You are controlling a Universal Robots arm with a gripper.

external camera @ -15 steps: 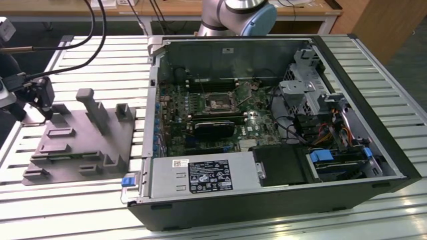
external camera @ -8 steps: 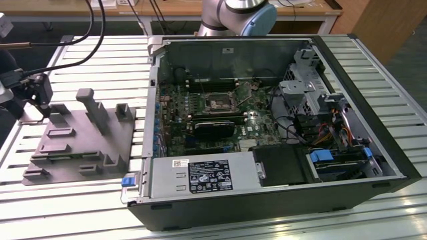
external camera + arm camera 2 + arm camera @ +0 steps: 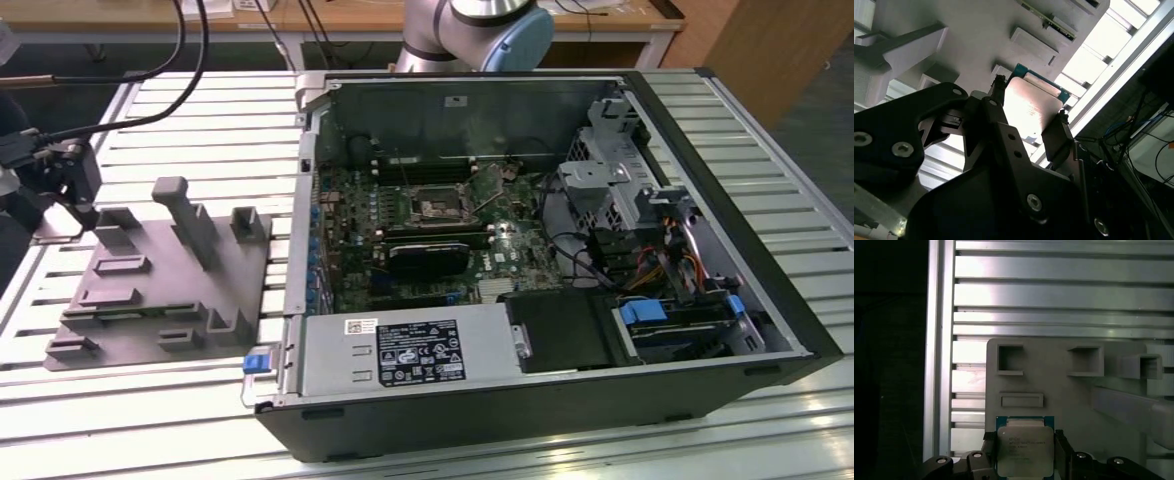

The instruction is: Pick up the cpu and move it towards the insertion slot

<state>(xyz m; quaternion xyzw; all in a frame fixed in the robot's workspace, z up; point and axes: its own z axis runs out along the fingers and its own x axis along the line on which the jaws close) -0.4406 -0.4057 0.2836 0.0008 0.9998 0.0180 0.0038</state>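
The cpu [image 3: 1025, 452], a flat square chip with a silvery top and a green rim, sits between my gripper's [image 3: 1025, 439] two dark fingers, which press on its opposite edges. The second wrist view shows the same grip: the cpu [image 3: 1030, 111] is clamped in the gripper [image 3: 1029, 102] above the grey stepped fixture block [image 3: 979, 35]. In the exterior view the gripper [image 3: 51, 185] hangs at the far left, beside the fixture block [image 3: 160, 285]. The insertion slot [image 3: 438, 208], a square socket with a metal frame, lies on the motherboard inside the open computer case, far off toward the exterior view's right.
The open case [image 3: 747, 300] has raised walls around the motherboard, a black card [image 3: 430, 258] just in front of the slot, and drive cages with cables [image 3: 641, 250] to the exterior view's right. The arm's base [image 3: 481, 30] stands behind the case. The slatted metal table [image 3: 160, 400] carries everything.
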